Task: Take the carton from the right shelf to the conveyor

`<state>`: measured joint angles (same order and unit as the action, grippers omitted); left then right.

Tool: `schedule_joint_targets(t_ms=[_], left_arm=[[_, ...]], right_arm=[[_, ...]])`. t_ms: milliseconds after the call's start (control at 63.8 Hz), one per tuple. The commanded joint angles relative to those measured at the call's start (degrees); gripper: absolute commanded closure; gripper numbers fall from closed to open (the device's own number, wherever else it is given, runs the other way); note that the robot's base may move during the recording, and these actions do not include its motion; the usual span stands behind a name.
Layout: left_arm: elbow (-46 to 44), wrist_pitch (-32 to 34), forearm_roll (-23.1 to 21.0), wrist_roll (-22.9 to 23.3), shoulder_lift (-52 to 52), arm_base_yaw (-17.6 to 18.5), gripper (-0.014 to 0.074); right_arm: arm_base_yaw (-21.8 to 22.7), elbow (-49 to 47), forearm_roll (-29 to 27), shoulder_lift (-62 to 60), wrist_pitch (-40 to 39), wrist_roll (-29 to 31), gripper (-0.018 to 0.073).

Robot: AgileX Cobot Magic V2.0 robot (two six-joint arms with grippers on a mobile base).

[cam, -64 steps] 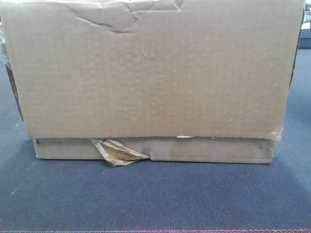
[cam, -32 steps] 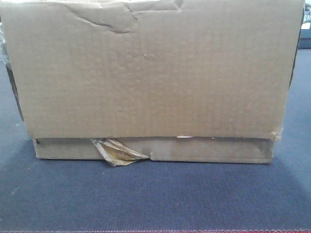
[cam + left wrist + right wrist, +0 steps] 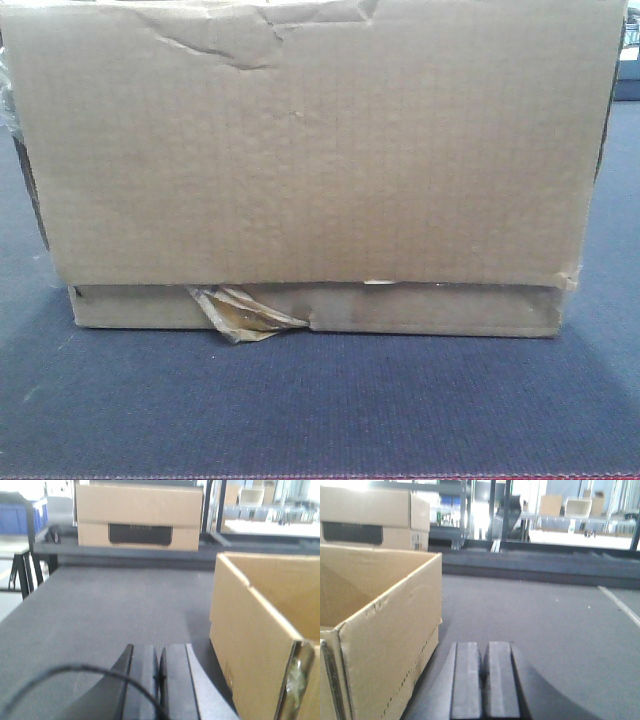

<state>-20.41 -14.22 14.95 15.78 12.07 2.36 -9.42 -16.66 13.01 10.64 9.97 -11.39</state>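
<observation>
Nothing has shifted on my front view across the last second: same framing, same creases, same tape scrap.

Item 1, left gripper (image 3: 160, 672): seen from its own wrist camera, low over the belt. I read its 2 dark fingers (image 3: 144, 680) as pressed together, only a thin seam between them, nothing held. A black cable (image 3: 60, 674) loops across the foreground in front of it.

Item 2, carton (image 3: 320, 150): plain brown corrugated, open-topped, sitting flat on the conveyor (image 3: 320, 410). On my front view it fills most of the frame; dent along the top edge towards the left, a narrower strip along the bottom, and a glossy yellowish tape scrap (image 3: 240, 315) curling out of the lower seam left of centre. In the left wrist view its wall (image 3: 250, 640) stands to the right of the gripper, apart from it; in the right wrist view its corner (image 3: 390, 645) stands to the left of that gripper, also apart. The carton therefore sits between my 2 arms, touched by neither.

Item 3, conveyor: dark blue-grey, finely ribbed, running on past the carton in both wrist views.

Item 4, right gripper (image 3: 482, 680): low over the belt, 2 fingers (image 3: 467, 680) closed against each other, empty.

Item 5, background: a second box (image 3: 140, 517) with a dark panel, resting on a raised ledge behind the belt.
</observation>
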Motion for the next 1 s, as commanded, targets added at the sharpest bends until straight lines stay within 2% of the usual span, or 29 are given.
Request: schedule_joint_targets(t_ms=[0, 893, 940, 987], left_arm=[[0.1, 1.5, 0.3, 0.0, -1.0, -0.1, 0.0596], [0.2, 1.1, 0.3, -0.2, -1.1, -0.1, 0.0596], [0.2, 0.3, -0.4, -2.0, -1.1, -0.1, 0.0596], [0.2, 0.0, -4.3, -7.0, -1.1, -0.1, 0.0605]], right_arm=[[0.3, 0.3, 0.2, -1.9, 0.1, 0.0, 0.0627], [0.3, 0.3, 0.2, -1.9, -0.5, 0.0, 0.0627], [0.3, 0.3, 0.2, -1.9, -0.5, 0.0, 0.0627], [0.3, 0.3, 0.2, -1.9, -0.5, 0.0, 0.0627]])
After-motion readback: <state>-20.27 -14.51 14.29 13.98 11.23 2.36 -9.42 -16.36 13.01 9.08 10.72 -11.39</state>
